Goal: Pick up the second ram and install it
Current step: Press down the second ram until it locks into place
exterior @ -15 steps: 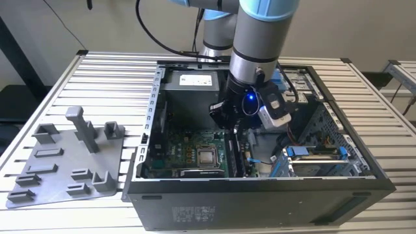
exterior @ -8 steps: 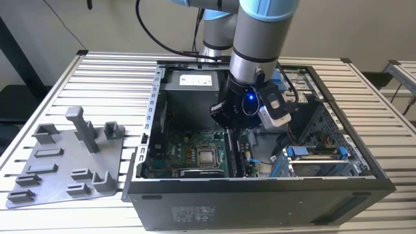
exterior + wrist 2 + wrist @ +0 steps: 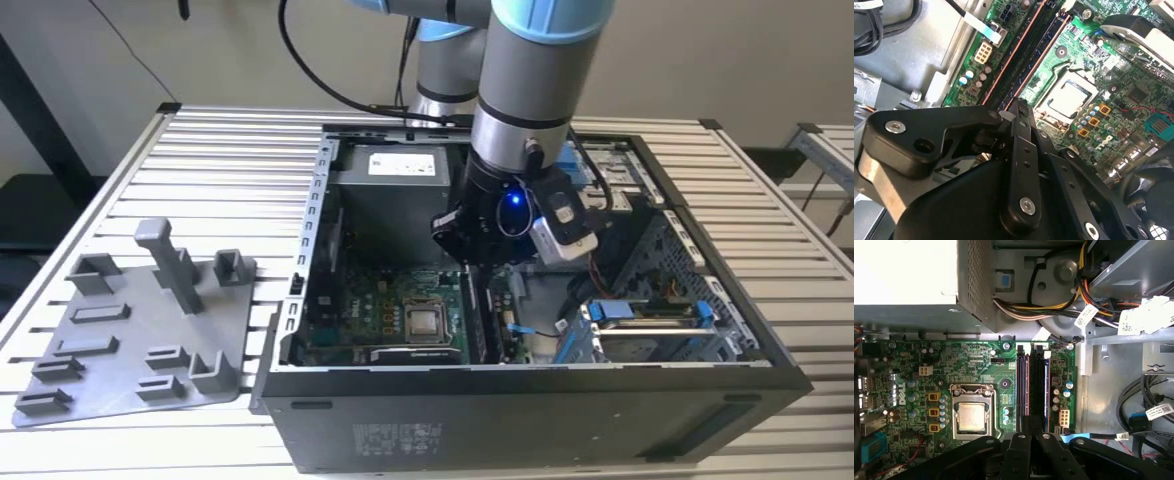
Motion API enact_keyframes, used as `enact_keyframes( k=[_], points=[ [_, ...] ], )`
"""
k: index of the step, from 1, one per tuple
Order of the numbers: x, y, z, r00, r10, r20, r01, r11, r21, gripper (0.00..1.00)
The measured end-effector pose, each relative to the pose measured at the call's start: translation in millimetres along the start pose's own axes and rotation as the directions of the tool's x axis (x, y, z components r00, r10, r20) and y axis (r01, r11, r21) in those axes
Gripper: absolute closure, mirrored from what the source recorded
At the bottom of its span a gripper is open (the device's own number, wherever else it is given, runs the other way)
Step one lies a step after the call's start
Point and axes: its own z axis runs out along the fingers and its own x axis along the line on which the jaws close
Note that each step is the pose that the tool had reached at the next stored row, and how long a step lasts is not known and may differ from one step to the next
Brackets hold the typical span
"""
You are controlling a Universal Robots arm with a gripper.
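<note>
From the exterior view's left I see the grey plastic fixture plate with posts [image 3: 134, 330] on the slatted metal worktop [image 3: 227, 140], then the open black computer case [image 3: 534, 400]. My black end effector [image 3: 1028, 436] hangs over the green motherboard [image 3: 974, 365], closed on the thin dark second ram [image 3: 1037, 385] standing at the memory slots.

The second ram [image 3: 1038, 385], a long dark thin board, stands on edge in the motherboard [image 3: 974, 365] slot.
</note>
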Motion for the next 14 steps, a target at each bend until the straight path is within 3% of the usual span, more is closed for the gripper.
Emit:
enact_keyframes(
  k=[8, 11, 14],
  points=[
    [0.2, 0.0, 0.0, 0.9999, -0.012, -0.0001, 0.012, 0.9999, -0.0007, 0.89],
    [0.1, 0.0, 0.0, 0.9989, -0.046, 0.0001, 0.046, 0.9989, -0.0012, 0.89],
    [0.1, 0.0, 0.0, 0.9951, -0.099, 0.0006, 0.099, 0.9951, -0.0013, 0.89]
  ],
)
